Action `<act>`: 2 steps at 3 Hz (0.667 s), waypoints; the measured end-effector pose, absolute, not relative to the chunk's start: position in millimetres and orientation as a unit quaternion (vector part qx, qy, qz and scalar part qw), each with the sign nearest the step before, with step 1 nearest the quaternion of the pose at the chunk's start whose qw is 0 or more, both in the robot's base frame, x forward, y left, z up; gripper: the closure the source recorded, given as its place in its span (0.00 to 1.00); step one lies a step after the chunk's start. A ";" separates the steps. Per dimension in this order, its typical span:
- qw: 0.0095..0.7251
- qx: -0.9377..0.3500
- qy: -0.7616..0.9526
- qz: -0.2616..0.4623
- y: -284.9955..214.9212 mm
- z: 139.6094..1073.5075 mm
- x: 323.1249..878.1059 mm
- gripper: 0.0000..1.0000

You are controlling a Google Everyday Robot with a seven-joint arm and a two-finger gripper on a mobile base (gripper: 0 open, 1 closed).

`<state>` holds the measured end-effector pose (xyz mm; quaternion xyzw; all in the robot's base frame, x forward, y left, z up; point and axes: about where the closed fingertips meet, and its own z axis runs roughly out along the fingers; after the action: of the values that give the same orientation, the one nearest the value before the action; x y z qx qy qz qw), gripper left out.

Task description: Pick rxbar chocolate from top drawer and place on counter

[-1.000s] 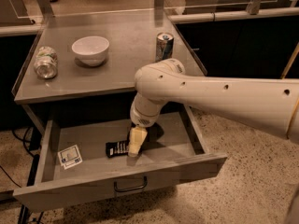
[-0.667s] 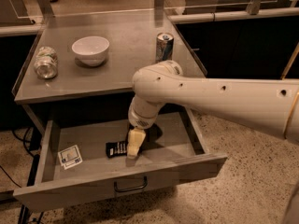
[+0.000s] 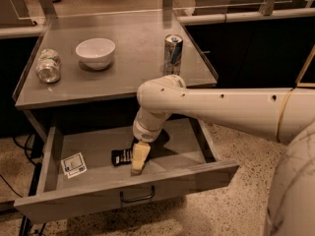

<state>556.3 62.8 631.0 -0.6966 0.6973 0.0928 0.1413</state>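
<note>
Since a second ago our arm has sunk a little lower and toward seven o'clock. The gripper (image 3: 140, 157) now hangs inside the open top drawer (image 3: 113, 196), its tip at the three o'clock end of the rxbar chocolate (image 3: 121, 157), which lies flat on the drawer floor. We judge the bar light, thin and slightly pliable, with a slick wrapper, so pinching across its narrow width looks best. The gripper is spread wide; whether it is touching the wrapper, we cannot tell. The counter (image 3: 133, 70) lies at twelve o'clock.
</note>
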 end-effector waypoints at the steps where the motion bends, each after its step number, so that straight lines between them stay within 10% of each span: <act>1: 0.141 -0.697 0.697 0.094 63.1 629.8 556.1 0.00; 2: 0.151 -0.709 0.680 0.108 83.3 623.0 549.1 0.00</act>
<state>549.1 83.3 623.0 -0.7092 0.6801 0.1082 0.1511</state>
